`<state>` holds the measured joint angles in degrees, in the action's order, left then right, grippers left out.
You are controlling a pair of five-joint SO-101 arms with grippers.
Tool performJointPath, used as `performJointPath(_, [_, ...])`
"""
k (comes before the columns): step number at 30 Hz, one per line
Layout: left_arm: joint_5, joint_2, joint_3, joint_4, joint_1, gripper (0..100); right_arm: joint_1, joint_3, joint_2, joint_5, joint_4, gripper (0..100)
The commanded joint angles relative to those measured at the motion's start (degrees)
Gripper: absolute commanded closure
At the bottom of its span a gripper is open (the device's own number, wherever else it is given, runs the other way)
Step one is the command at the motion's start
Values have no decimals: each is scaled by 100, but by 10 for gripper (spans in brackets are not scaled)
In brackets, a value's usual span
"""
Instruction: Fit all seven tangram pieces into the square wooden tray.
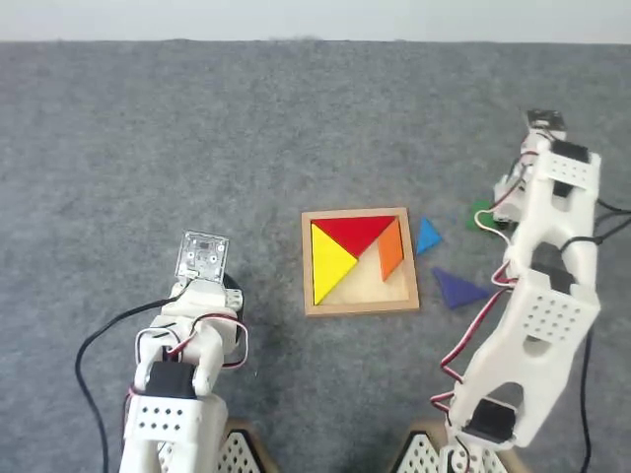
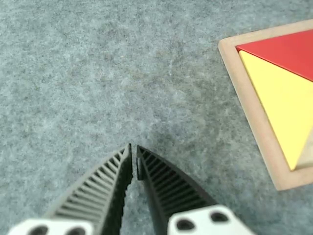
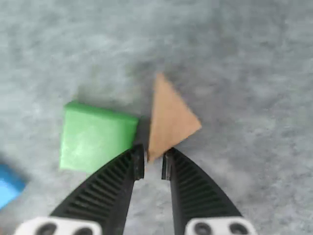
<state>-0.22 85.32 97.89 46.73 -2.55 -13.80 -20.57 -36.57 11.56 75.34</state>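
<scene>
Tan triangle (image 3: pixel 171 115) is pinched by one corner in your right pincer (image 3: pixel 152 164); lift slowly, sparing the green square (image 3: pixel 95 139) at centre left.

Grey felt-like carpet (image 1: pixel 197 128) covers the table up to a pale wall (image 1: pixel 296 18) behind.

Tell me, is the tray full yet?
Not full. The tray holds red, yellow and orange pieces; bare wood remains, and the blue triangle lies outside.
</scene>
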Motion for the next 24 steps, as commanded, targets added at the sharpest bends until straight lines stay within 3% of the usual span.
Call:
performJointPath(1, [26,70,-110,0,-18,986,382,-273,1130,-70,382,940])
performJointPath(9, [26,70,-110,0,-18,986,673,-264,2105,-79,716,932])
performJointPath(15, [26,70,-110,0,-18,986,286,-308,1121,-993,-57,807])
performJointPath(24, [26,70,-110,0,-18,986,84,-308,189,-1002,-664,831])
